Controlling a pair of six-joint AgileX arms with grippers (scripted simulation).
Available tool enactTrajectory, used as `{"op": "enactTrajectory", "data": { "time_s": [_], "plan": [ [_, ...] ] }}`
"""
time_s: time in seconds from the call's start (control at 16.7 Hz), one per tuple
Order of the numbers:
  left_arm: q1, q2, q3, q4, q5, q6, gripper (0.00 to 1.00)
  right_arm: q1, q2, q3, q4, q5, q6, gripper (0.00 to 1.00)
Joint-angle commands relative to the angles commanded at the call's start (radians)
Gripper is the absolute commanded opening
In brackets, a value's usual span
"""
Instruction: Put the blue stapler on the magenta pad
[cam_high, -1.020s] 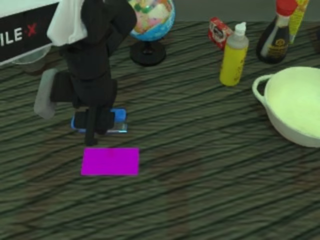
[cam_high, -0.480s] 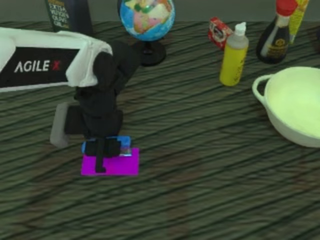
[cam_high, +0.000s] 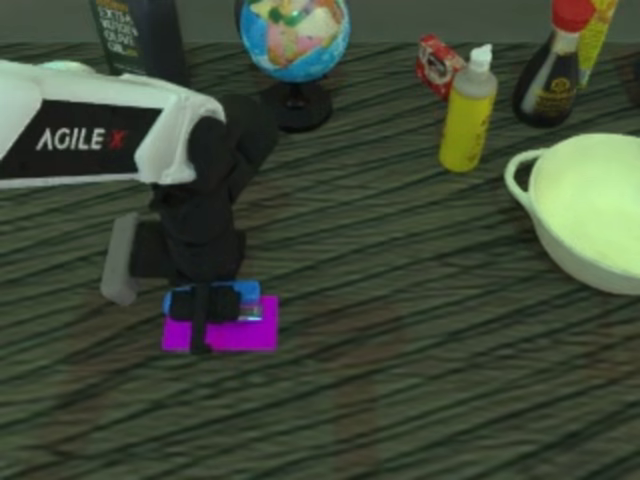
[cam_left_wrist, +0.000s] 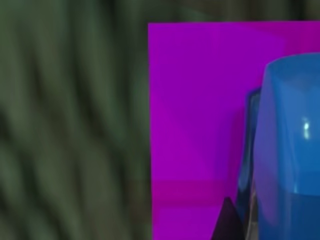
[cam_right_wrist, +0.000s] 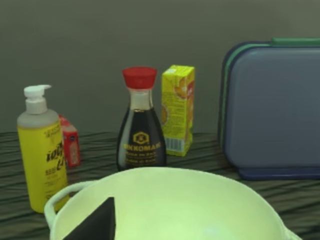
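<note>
While the left arm is reaching in from the top view's left edge, its left end effector is hanging directly over the magenta pad, with its fingers pinching the blue stapler across the middle. The stapler is lying lengthwise along the far edge of the pad, its two ends poking out on either side of the black fingers, and a silvery strip of its base is showing at the right end. In the left wrist view the blue stapler is filling the frame's side, sitting over the magenta pad, with a dark fingertip just beside it; whether the stapler is actually touching the pad or is hovering just above it is not something the views are settling.

The pad is lying flat on the dark, wavy-grained bench, left of centre and toward the near side.

The right end effector is not appearing in the top view; in the right wrist view only a dark finger tip is showing in front of a pale bowl, so its spread cannot be told.

Along the far side of the bench a globe, a yellow pump bottle and a soy sauce bottle are standing, well apart from the pad.
</note>
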Motion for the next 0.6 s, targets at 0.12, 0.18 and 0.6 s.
{"op": "enactTrajectory", "data": {
  "time_s": [0.12, 0.18, 0.6],
  "plan": [
    [0.0, 0.0, 0.0, 0.0, 0.0, 0.0, 0.3, 0.0, 0.0, 0.0, 0.0, 0.0, 0.0, 1.0],
    [0.0, 0.0, 0.0, 0.0, 0.0, 0.0, 0.38, 0.0, 0.0, 0.0, 0.0, 0.0, 0.0, 1.0],
    [0.0, 0.0, 0.0, 0.0, 0.0, 0.0, 0.9, 0.0, 0.0, 0.0, 0.0, 0.0, 0.0, 1.0]
  ]
}}
